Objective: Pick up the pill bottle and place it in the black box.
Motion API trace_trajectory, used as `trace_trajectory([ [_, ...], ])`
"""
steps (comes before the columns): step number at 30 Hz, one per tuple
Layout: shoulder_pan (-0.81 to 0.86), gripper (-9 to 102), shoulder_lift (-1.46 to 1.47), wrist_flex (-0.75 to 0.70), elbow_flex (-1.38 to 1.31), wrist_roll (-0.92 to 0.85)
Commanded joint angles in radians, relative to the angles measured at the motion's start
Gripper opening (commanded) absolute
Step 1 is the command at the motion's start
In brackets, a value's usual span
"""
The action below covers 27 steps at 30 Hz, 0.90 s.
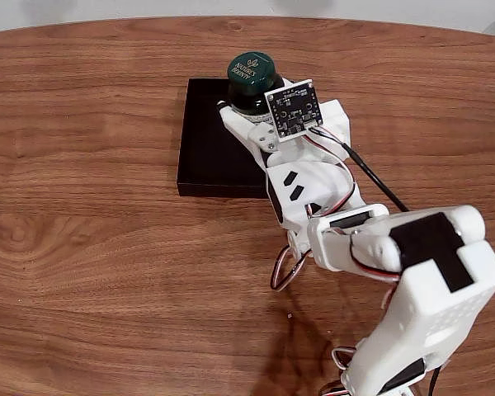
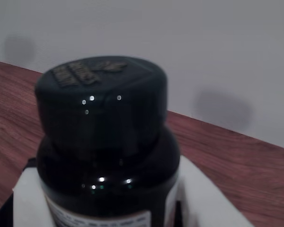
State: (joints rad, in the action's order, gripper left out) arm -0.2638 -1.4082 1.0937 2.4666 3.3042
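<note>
In the fixed view the dark green pill bottle (image 1: 252,81) stands upright at the far right corner of the black box (image 1: 210,148), its glossy cap facing up. My gripper (image 1: 246,107) reaches over the box's right side and is shut on the bottle's body. Up close in the wrist view, the pill bottle (image 2: 104,142) sits between two white fingers (image 2: 31,201), with a pale label at its lower edge. Whether the bottle rests on the box floor or hangs just above it cannot be told.
The box lies on a brown wooden table (image 1: 91,247) with bare wood to the left and in front of it. My white arm (image 1: 412,280) and its black cable (image 1: 371,177) cross the right side. A pale wall (image 2: 203,47) rises behind the table's far edge.
</note>
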Motion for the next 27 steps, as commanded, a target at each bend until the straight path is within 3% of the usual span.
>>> trace_trajectory([
  [1, -0.011, 7, -0.014, 0.058, -0.083, -0.055],
  [8, -0.054, 6, -0.006, 0.112, -0.064, -0.138],
  [16, -0.086, 6, 0.083, 0.279, -0.038, -0.166],
  [27, -0.064, 6, 0.201, 0.319, -0.069, -0.160],
])
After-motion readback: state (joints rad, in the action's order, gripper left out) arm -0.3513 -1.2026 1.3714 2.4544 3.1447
